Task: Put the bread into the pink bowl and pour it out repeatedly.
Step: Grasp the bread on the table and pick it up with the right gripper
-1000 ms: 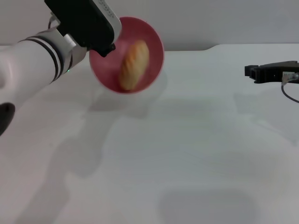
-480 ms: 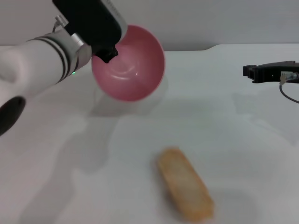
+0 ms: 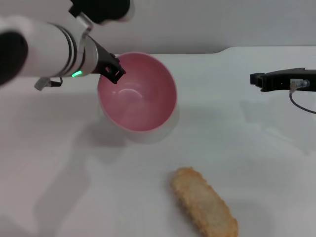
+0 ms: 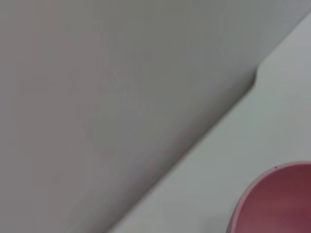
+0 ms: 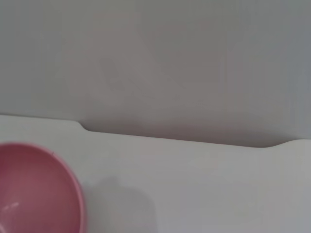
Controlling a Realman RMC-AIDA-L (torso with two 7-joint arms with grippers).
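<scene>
My left gripper (image 3: 114, 72) is shut on the back-left rim of the pink bowl (image 3: 138, 96), which it holds low over the table with its opening tipped toward me. The glossy inside of the bowl holds nothing. The bread (image 3: 204, 207) lies flat on the white table (image 3: 256, 148) near the front edge, right of the bowl and well apart from it, pale plain side up. A slice of the bowl's rim (image 4: 277, 199) shows in the left wrist view, and the bowl (image 5: 34, 191) also shows in the right wrist view. My right gripper (image 3: 256, 79) hovers at the far right, away from both.
A grey wall runs behind the table. The table's back edge has a step (image 3: 223, 50) at the rear right. A cable (image 3: 301, 101) hangs from the right arm.
The bread dropped out of the tilted bowl and came to rest on the table at the front. The left arm has lowered the bowl and turned it back toward level. The right arm barely shifted.
</scene>
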